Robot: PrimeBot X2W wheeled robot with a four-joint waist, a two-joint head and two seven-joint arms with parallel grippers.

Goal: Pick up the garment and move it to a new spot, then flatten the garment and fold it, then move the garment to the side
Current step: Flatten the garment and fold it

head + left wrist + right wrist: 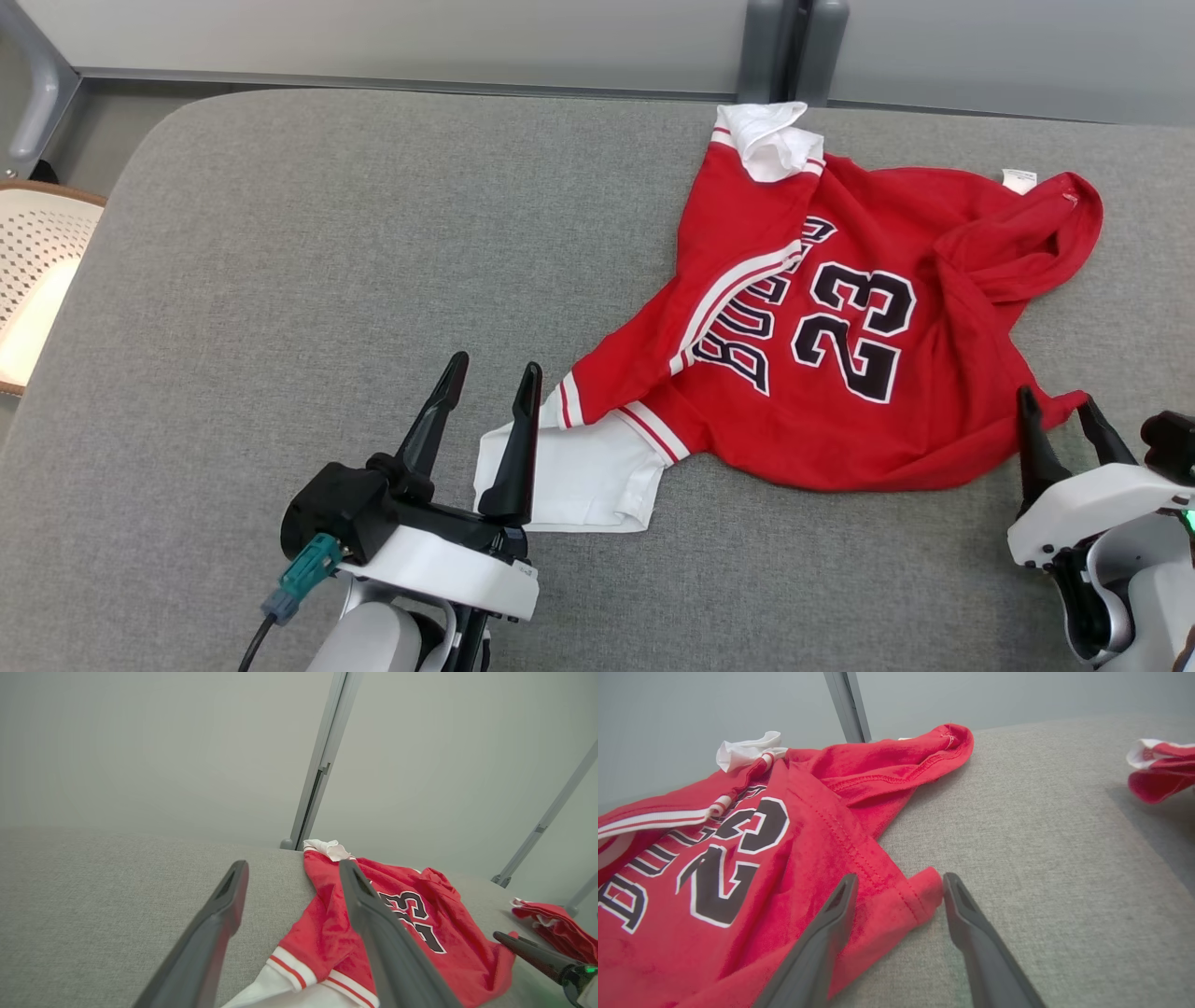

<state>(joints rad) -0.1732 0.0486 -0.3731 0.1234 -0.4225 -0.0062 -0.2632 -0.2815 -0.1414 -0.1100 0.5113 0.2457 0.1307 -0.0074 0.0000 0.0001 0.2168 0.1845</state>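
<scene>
The garment is a red top with white sleeves and a black "23", lying crumpled on the right half of the grey table. My left gripper stands open just left of the white near sleeve, one finger over the sleeve's edge. In the left wrist view the garment lies between and beyond the fingers of the left gripper. My right gripper is open at the garment's near right corner. In the right wrist view that corner sits between the right gripper fingers.
A pale perforated basket stands beyond the table's left edge. Grey posts rise behind the far edge. A second red cloth lies at the right on the table.
</scene>
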